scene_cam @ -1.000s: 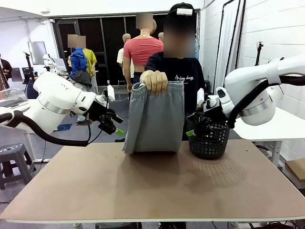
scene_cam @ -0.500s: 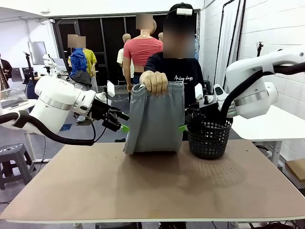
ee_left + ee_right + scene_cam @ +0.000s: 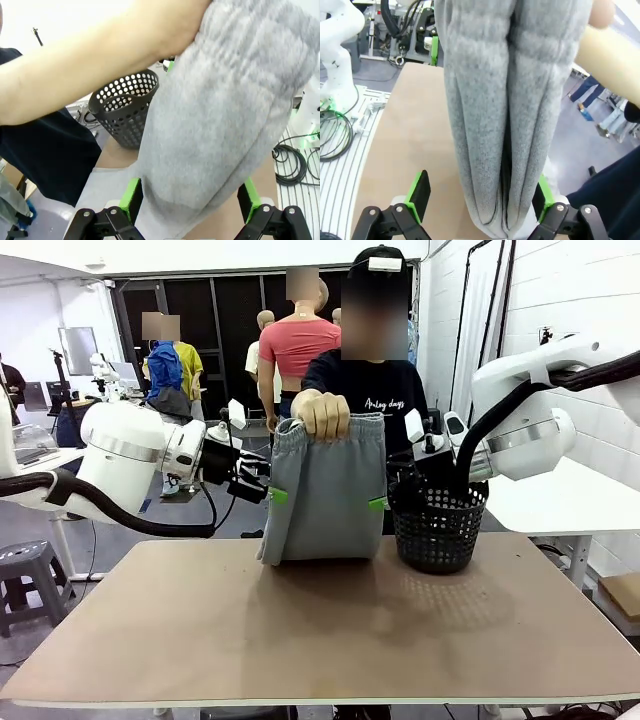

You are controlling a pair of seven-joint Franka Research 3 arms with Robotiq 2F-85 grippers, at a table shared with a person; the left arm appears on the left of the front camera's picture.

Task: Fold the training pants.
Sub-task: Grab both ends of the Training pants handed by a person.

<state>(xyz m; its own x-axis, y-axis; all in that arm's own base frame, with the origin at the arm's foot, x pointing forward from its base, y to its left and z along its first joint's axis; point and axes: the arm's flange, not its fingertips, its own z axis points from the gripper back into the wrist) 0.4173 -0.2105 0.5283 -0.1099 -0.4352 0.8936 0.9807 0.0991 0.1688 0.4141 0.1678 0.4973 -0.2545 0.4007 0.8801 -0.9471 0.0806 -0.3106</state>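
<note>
A person's hand holds the pants up by the waistband at the far middle of the desk. The grey cloth hangs straight down, and its lower edge reaches the desk top.

The left gripper is level with the middle of the pants, at their left edge, with its jaws spread wide. In the left wrist view the cloth lies between its fingers, nearer one pad. Whether it touches the pad I cannot tell.

The right gripper is at the right edge of the pants, above the rim of a black basket that stands just beside them. Its jaws are spread too. In the right wrist view the hanging folds fall between its fingers, close to the far one and well clear of the other.
</note>
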